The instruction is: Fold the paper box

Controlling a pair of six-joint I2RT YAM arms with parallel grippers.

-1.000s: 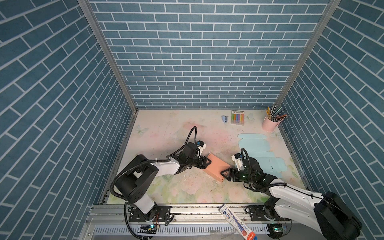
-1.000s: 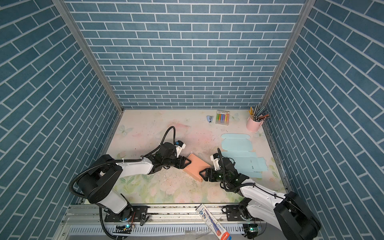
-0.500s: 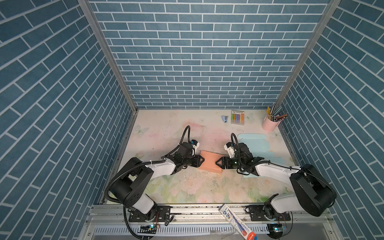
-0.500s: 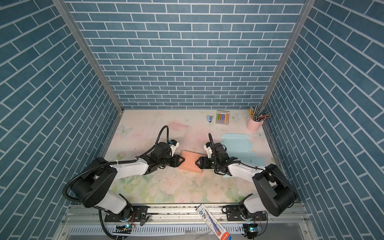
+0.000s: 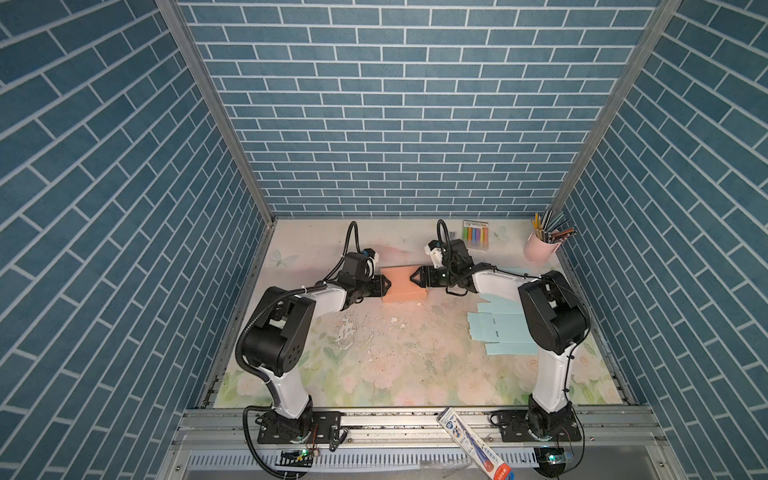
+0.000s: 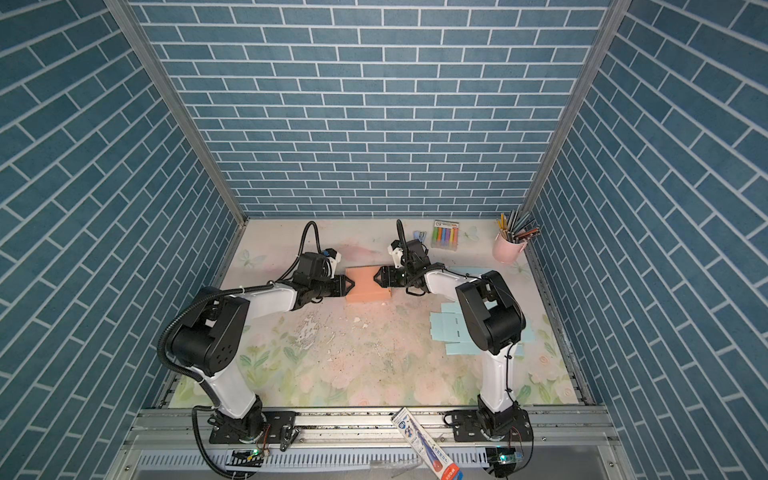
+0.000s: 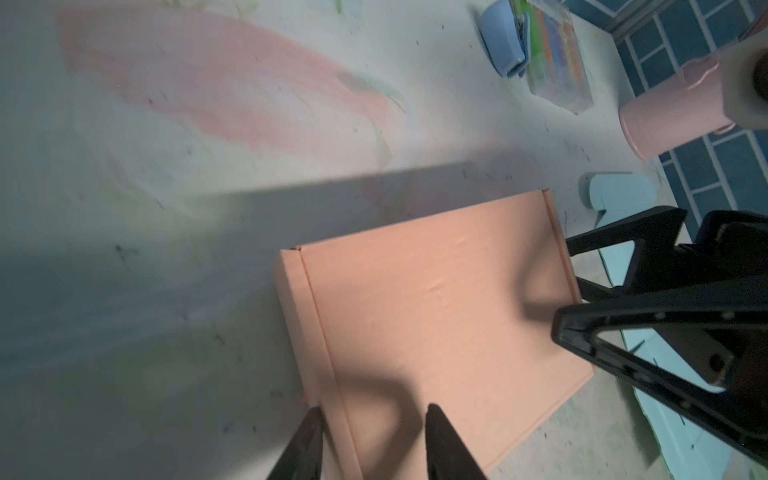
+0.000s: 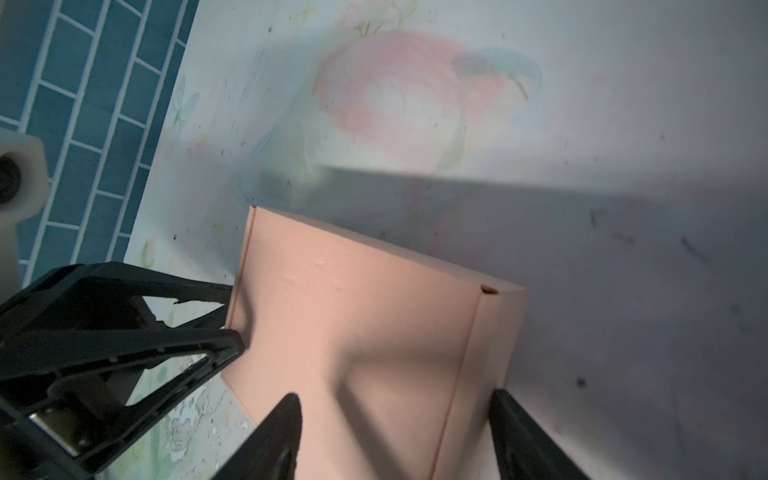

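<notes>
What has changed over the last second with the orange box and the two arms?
The orange box slid toward the back wall and squared up, flanked by the left gripper and right gripper, which travelled with it. Nothing was visibly grasped or released. The blue sheets, pen cup and markers stayed put.

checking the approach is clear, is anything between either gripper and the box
Nothing visible. The left gripper and right gripper sit at opposite ends of the box, open jaws straddling its edges, with no object in between.
</notes>
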